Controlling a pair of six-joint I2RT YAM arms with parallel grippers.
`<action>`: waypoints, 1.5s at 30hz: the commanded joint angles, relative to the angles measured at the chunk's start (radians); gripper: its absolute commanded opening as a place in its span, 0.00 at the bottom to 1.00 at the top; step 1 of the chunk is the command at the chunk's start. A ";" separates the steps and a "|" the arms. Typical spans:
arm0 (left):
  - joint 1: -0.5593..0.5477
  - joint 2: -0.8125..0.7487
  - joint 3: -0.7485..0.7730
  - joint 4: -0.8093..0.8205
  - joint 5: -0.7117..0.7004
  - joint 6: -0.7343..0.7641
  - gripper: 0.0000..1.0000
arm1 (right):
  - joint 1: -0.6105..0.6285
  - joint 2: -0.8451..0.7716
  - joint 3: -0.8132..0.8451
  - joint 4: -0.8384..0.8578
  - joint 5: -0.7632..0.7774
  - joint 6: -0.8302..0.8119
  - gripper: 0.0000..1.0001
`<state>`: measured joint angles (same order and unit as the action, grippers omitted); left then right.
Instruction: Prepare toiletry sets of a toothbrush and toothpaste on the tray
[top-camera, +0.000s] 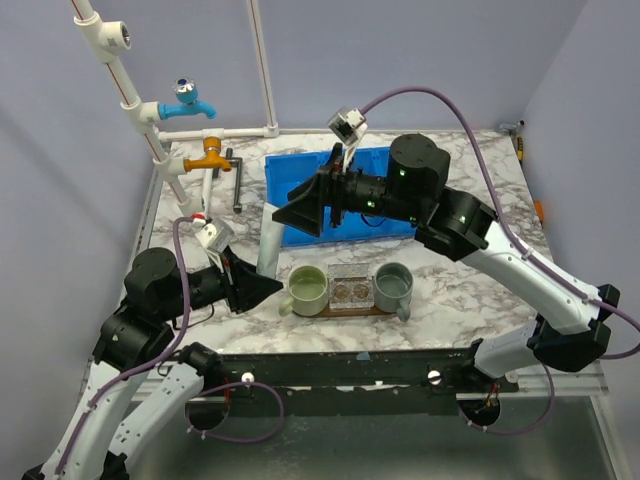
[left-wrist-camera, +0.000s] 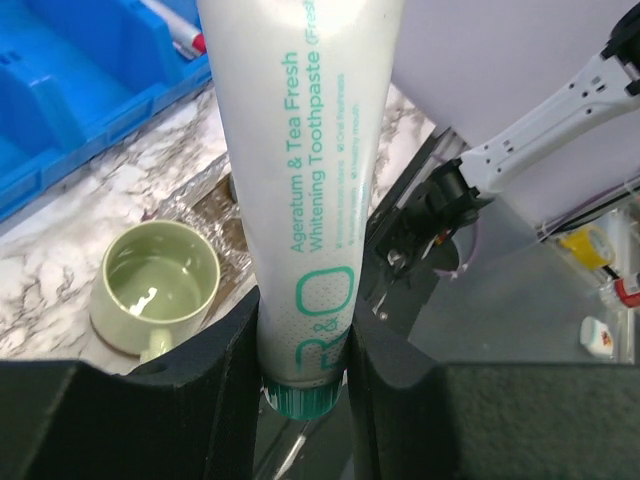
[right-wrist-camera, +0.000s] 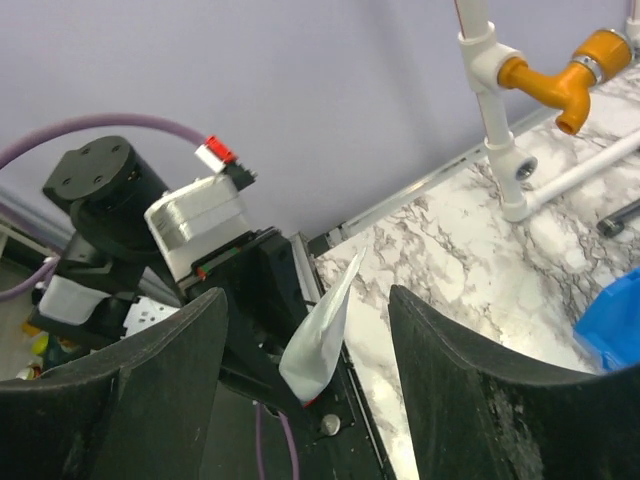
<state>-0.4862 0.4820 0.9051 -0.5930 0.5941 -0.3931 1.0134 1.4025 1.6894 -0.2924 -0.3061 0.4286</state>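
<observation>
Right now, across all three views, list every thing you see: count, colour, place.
toothpaste tube: one, whitish with green print, upright in the left gripper
tray: one, dark brown, front centre
green cup: one, pale green, tray's left end
grey cup: one, grey-blue, tray's right end
clear box: one, see-through, between the cups
bin: one, blue, behind the tray
blue tap: one, blue, back left
orange tap: one, orange, beside it
left gripper: one, black, shut on the toothpaste tube
right gripper: one, black, open, near the bin
</observation>
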 joint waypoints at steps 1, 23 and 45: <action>0.001 0.015 0.069 -0.152 -0.040 0.166 0.00 | 0.004 0.098 0.161 -0.313 0.069 -0.070 0.69; -0.274 0.087 0.184 -0.355 -0.444 0.285 0.00 | 0.004 0.246 0.290 -0.542 -0.176 0.032 0.60; -0.339 0.078 0.184 -0.372 -0.465 0.302 0.00 | 0.004 0.237 0.153 -0.458 -0.246 0.079 0.34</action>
<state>-0.8204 0.5774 1.0660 -1.0111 0.1131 -0.1066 1.0126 1.6451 1.8675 -0.7883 -0.5068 0.4835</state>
